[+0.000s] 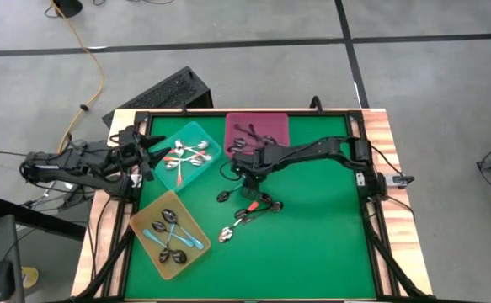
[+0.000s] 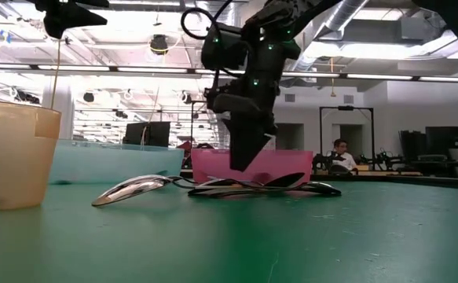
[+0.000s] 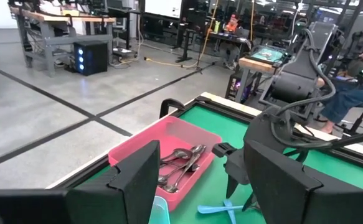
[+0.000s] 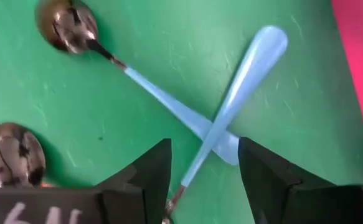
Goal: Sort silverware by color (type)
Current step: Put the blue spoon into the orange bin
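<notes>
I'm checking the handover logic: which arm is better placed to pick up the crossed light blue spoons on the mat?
Right: the right gripper hangs open directly over the two crossed light-blue-handled spoons; the left gripper waits at the table's edge.

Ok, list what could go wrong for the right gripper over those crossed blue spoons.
1. The right gripper hangs open right over the point where two blue-handled spoons cross; closing there may well catch both, or flick one away.
2. The pink tray sits close beside the gripper; a sideways move might nudge it.
3. More loose spoons lie tangled nearby, so dragging one could disturb the rest.
</notes>
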